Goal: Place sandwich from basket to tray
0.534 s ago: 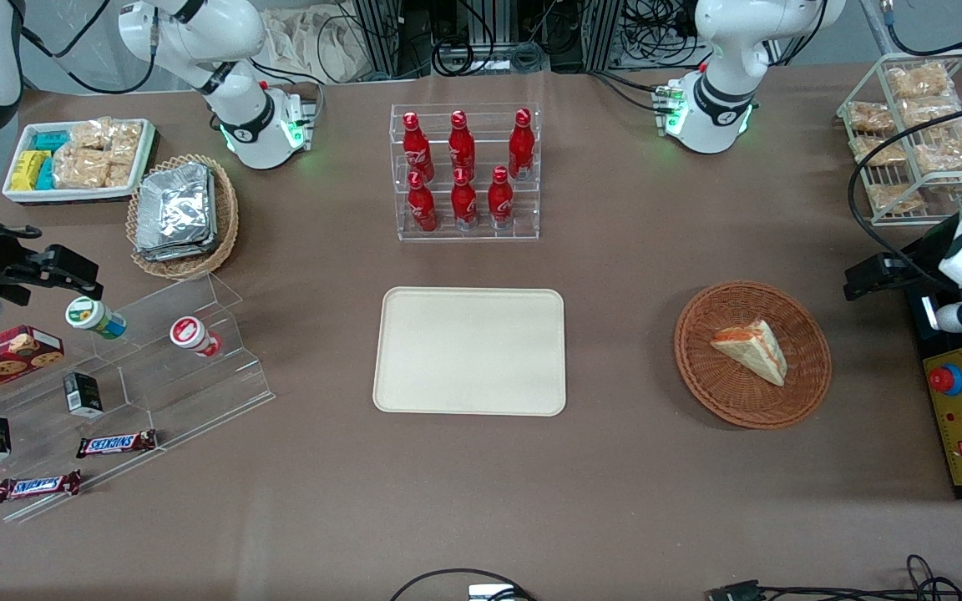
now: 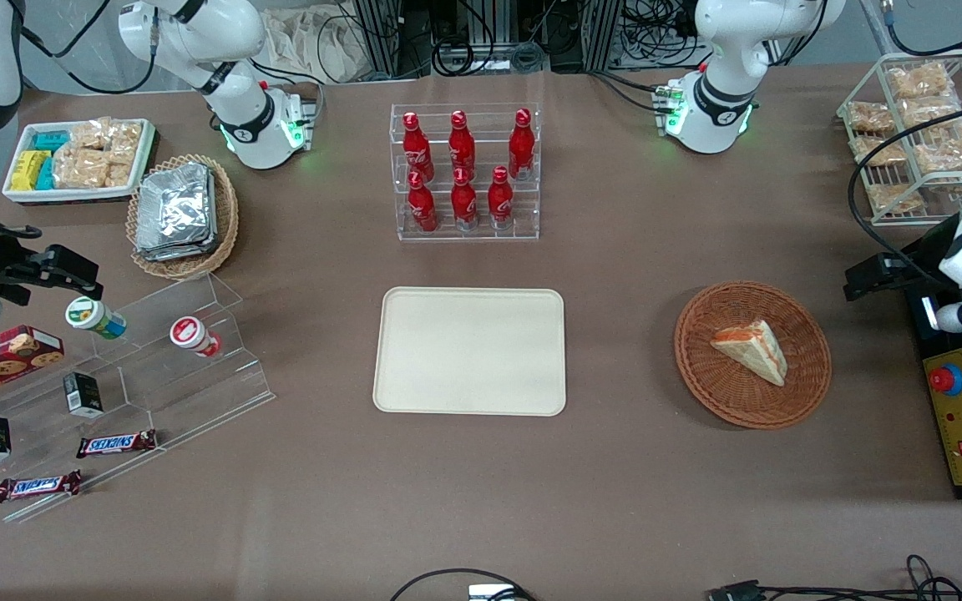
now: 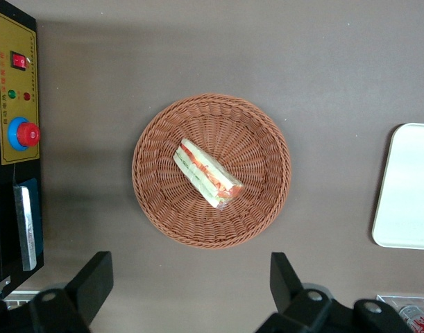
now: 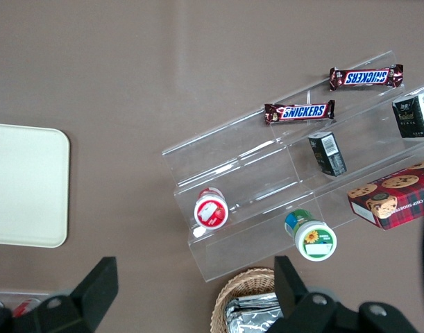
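Inside basket (image 2: 752, 354) | sandwich (image 2: 751, 349) flat, tip toward front camera | claw (image 3: 187, 288) open

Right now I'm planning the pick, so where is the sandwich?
The sandwich lies in the round wicker basket, toward the working arm's end of the table, beside the cream tray. The open gripper hovers above the basket.

The left arm's tool (image 3: 187, 281) hangs high above the table, fingers (image 3: 94, 277) spread wide, gripping nothing.
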You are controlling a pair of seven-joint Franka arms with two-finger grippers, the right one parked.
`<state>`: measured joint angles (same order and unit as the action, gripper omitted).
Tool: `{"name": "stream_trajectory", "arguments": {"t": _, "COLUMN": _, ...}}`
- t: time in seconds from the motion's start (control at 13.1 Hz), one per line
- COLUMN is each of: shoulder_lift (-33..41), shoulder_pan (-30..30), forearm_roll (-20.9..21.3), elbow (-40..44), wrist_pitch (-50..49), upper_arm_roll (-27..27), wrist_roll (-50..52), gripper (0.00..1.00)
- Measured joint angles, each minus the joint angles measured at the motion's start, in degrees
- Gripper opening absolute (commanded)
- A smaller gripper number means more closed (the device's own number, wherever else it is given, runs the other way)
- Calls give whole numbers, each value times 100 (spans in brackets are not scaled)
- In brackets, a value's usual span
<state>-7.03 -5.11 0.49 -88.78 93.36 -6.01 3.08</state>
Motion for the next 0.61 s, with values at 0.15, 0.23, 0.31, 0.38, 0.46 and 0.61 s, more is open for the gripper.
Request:
{"name": "stream_trajectory", "arguments": {"t": 0.15, "shoulder_lift": -74, "shoulder_pan": 51, "forearm_roll": 150, "elbow": 0, "wrist_pitch": -42, "upper_arm_roll": -22, "wrist_roll": 184, "gripper": 100}}
{"name": "stream_trajectory", "arguments": {"t": 0.23, "shoulder_lift": -114, "shoulder_pan": 77, "forearm_roll": 180, "elbow": 0, "wrist_pitch": -57, "upper_arm_roll": -42, "wrist_roll": 535, "gripper": 100}}
{"name": "stream_trajectory", "arguments": {"t": 0.31, "shoulder_lift": -142, "shoulder_pan": 102, "forearm_roll": 180, "elbow": -3, "wrist_pitch": -57, "upper_arm_roll": -46, "wrist_roll": 903, "gripper": 100}}
{"name": "stream_trajectory", "arguments": {"t": 0.38, "shoulder_lift": -152, "shoulder_pan": 109, "forearm_roll": 171, "elbow": -22, "wrist_pitch": -57, "upper_arm_roll": -47, "wrist_roll": 1160, "gripper": 100}}
{"name": "stream_trajectory", "arguments": {"t": 0.46, "shoulder_lift": -151, "shoulder_pan": 102, "forearm_roll": 122, "elbow": -60, "wrist_pitch": -57, "upper_arm_roll": -39, "wrist_roll": 1320, "gripper": 100}}
{"name": "stream_trajectory", "arguments": {"t": 0.61, "shoulder_lift": -129, "shoulder_pan": 25, "forearm_roll": -97, "elbow": -221, "wrist_pitch": 27, "upper_arm_roll": 5, "wrist_roll": 1631, "gripper": 100}}
